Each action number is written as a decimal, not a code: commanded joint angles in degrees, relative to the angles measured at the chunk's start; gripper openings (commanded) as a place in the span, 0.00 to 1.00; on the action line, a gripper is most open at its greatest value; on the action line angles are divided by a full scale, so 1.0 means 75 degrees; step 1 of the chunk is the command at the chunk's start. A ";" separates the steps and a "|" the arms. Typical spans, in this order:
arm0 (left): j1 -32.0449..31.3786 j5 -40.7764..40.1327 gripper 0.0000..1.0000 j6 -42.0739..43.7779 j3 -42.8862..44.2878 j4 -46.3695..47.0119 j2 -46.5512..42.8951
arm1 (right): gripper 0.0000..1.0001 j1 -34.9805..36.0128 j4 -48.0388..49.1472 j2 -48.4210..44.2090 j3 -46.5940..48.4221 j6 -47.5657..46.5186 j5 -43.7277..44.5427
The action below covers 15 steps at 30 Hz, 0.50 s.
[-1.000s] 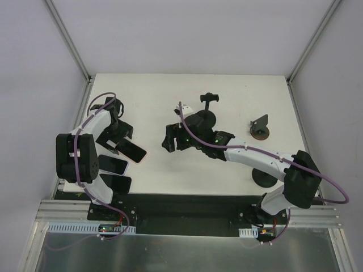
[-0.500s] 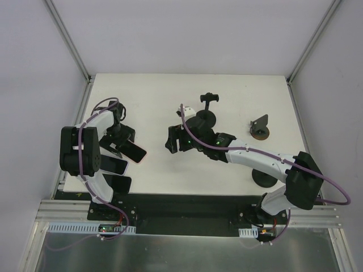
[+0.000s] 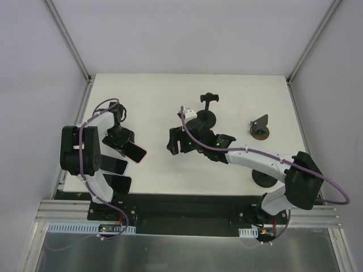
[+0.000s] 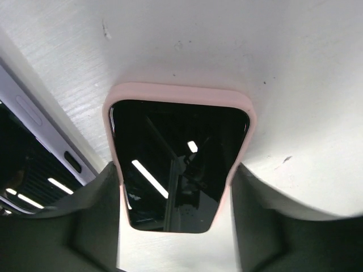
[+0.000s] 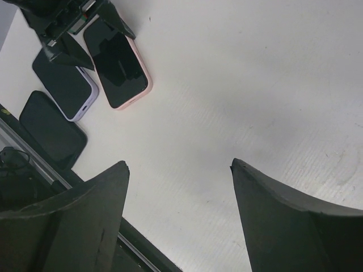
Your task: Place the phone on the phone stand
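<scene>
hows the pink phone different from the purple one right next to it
The pink phone has a pink case; the lavender phone has a pale purple one. The pink phone sits between the fingers of the left gripper, while the lavender phone lies outside them, nearer the table edge. Both lie flat, dark face up.

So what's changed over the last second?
The left gripper has settled astride the pink-cased phone, fingers at its sides; whether it grips is unclear. The right gripper, open and empty, barely shifted. The other phones and the phone stand stayed put.
</scene>
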 commanded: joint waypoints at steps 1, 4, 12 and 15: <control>0.0039 -0.0203 0.29 0.0084 -0.0110 -0.0212 -0.0100 | 0.79 0.0012 0.0172 -0.0333 -0.0142 0.0023 0.0111; 0.0039 -0.0110 0.00 0.0319 -0.0017 -0.0200 -0.0672 | 0.83 0.0024 0.0114 -0.0427 -0.0143 -0.0305 -0.0159; -0.0720 0.2053 0.00 0.2600 0.1271 0.0536 -0.1752 | 0.91 -0.0187 0.0042 -0.0649 -0.0259 -0.0575 -0.0848; -0.1515 0.3205 0.00 0.3433 0.1750 0.1544 -0.1940 | 0.92 -0.0456 0.0614 -0.0930 -0.0540 -0.0388 -0.1762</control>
